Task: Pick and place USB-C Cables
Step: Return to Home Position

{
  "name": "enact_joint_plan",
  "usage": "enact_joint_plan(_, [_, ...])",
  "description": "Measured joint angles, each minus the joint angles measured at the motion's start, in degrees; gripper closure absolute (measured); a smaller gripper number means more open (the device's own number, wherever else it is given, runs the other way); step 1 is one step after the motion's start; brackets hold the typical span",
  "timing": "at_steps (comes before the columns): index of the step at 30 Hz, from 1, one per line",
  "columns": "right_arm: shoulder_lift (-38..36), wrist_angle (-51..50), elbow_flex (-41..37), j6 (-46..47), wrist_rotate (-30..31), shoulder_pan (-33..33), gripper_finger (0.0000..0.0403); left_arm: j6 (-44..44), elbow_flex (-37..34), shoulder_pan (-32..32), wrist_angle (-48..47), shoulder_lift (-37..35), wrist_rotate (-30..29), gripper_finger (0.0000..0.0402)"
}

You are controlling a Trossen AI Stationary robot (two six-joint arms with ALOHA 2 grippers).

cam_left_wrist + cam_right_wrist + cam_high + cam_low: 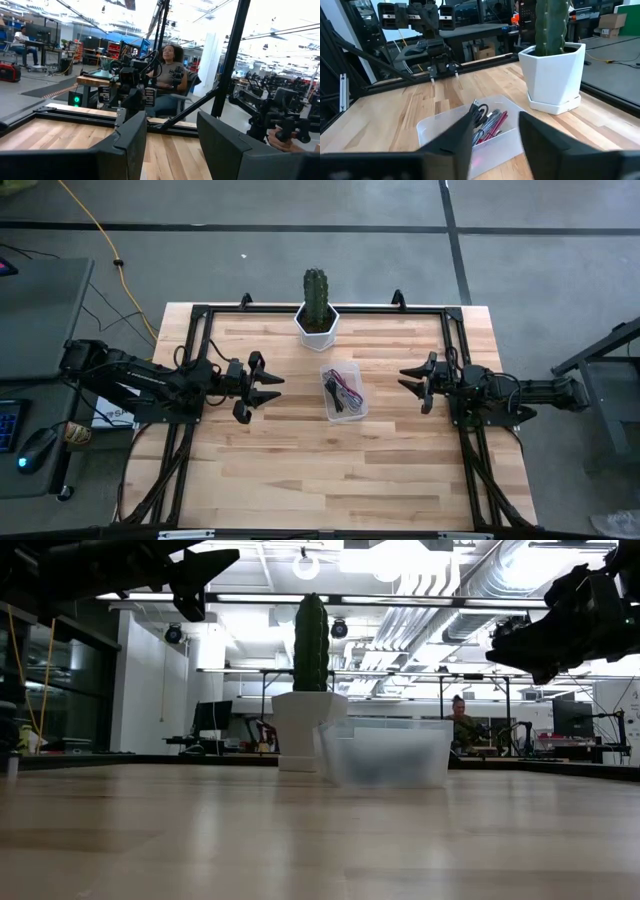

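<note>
The USB-C cables [343, 393] lie coiled together inside a clear plastic tub [327, 412] at the table's middle; I see black, grey and red/pink strands [487, 124] in the right wrist view. My left gripper [272, 388] hangs open above the table, left of the tub. My right gripper [407, 383] hangs open above the table, right of the tub, its fingers pointing at it. In the low view the tub [385, 752] stands on the wood and both grippers are high above it.
A cactus in a white hexagonal pot [317, 323] stands just beyond the tub toward the far edge. A black metal frame [200, 311] runs around the tabletop. Bare wood stretches toward the near edge. A person [167, 70] sits beyond the table.
</note>
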Motion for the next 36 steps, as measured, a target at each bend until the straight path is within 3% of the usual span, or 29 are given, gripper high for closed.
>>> enact_joint_plan(4, [0.0, 0.01, -0.02, -0.5, 0.02, 0.0, 0.0365, 0.0, 0.0, 0.0, 0.02, 0.0, 0.0, 0.0247])
enact_joint_plan(6, [0.0, 0.0, -0.02, -0.99, -0.06, 0.0, 0.0391, 0.0, 0.0, 0.0, 0.01, 0.0, 0.01, 0.0247])
enact_joint_plan(10, [0.0, -0.04, -0.04, -1.16, -0.47, 0.0, 0.038, 0.0, 0.0, 0.0, 0.02, 0.0, 0.0, 0.0247])
enact_joint_plan(15, [0.0, -0.04, -0.04, -3.28, -0.28, -0.07, 0.04, 0.02, 0.0, 0.0, -0.03, 0.0, 0.01, 0.0247])
enact_joint_plan(22, [0.02, -0.04, -0.04, -2.81, -0.02, -0.07, 0.038, 0.02, 0.0, 0.0, -1.87, 0.0, -0.99, 0.0247])
enact_joint_plan(29, [0.02, -0.04, -0.06, 2.85, -0.05, -0.07, 0.0379, -0.07, 0.0, 0.02, -1.77, -0.11, -1.11, 0.0247])
enact_joint_plan(36, [0.02, -0.04, -0.07, 2.63, -0.07, -0.07, 0.0379, 2.2, 0.0, 2.1, -2.3, -6.03, -0.8, 0.0273])
